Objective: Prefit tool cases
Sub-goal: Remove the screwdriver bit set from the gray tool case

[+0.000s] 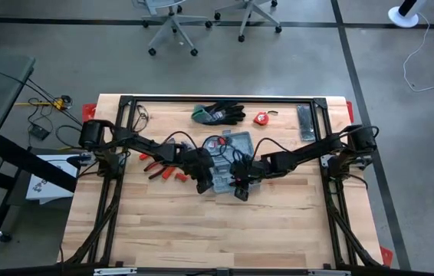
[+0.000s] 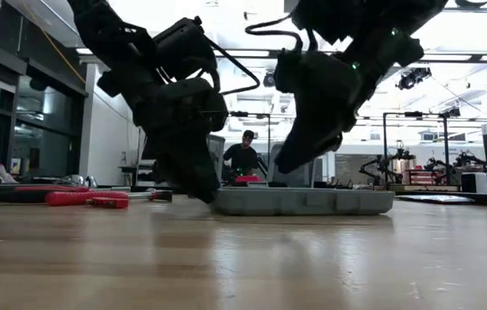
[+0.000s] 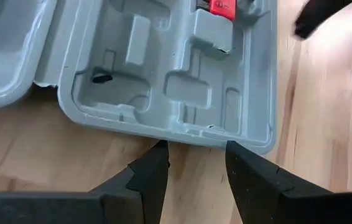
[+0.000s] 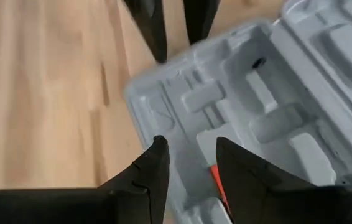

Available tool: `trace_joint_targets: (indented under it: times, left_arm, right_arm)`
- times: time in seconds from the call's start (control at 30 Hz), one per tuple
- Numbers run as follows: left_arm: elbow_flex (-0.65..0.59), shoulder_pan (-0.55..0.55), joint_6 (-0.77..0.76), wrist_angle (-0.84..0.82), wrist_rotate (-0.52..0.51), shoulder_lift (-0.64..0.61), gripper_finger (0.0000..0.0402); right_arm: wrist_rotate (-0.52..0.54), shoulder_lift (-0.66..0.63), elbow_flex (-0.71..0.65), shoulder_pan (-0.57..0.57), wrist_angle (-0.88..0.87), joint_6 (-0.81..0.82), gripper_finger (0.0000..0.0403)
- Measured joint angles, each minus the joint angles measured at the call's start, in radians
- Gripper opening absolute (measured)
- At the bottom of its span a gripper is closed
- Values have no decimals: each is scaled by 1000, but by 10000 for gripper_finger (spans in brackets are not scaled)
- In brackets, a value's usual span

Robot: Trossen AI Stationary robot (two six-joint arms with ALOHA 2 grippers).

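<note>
The grey-blue tool case (image 1: 236,143) lies open and flat on the wooden table's middle, its moulded recesses facing up (image 3: 163,68). A red piece (image 3: 222,6) and a small black bit (image 3: 101,78) sit in the recesses. My left gripper (image 3: 194,149) is open and slants down at the tray's outer rim, its tips just off the rim and nothing between them. It also shows low beside the case's end (image 2: 200,189). My right gripper (image 4: 188,146) is open and hovers above a corner of the tray (image 4: 163,99), clear of the case in the low view (image 2: 286,164). My left gripper's fingertips (image 3: 161,149) stand right at the tray's outer rim (image 3: 191,132). I cannot tell whether they touch it. Nothing lies between the fingers.
Black-and-green gloves (image 1: 218,113), a small red item (image 1: 261,118) and a dark flat bar (image 1: 306,121) lie along the far edge. Red-handled tools (image 1: 159,165) lie left of the case. A person (image 2: 243,155) sits in the room behind. Bare wood lies toward the near edge.
</note>
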Motion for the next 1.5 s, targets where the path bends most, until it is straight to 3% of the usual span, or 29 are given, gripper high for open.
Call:
trace_joint_targets:
  times: [0.23, 0.7, 1.13, 1.23, 1.33, 1.5]
  left_arm:
    - [-2, 0, 1, -9, -20, 14, 149]
    - [0, 8, 1, 32, -52, 14, 149]
    - [0, 24, -15, 39, -40, 14, 149]
    - [0, 26, -19, 45, -31, 14, 149]
    - [0, 26, -18, 47, -31, 13, 149]
    - [0, 26, -18, 46, -34, 13, 149]
  right_arm:
    - [57, 2, 0, -23, -183, -81, 126]
    - [-5, 9, 0, -53, -167, -246, 126]
    - [-25, 74, 4, -54, -142, -243, 124]
    - [-30, 74, 6, -60, -180, -221, 95]
    - [-29, 73, 6, -57, -204, -216, 37]
    - [-29, 70, 5, -51, -203, -133, 35]
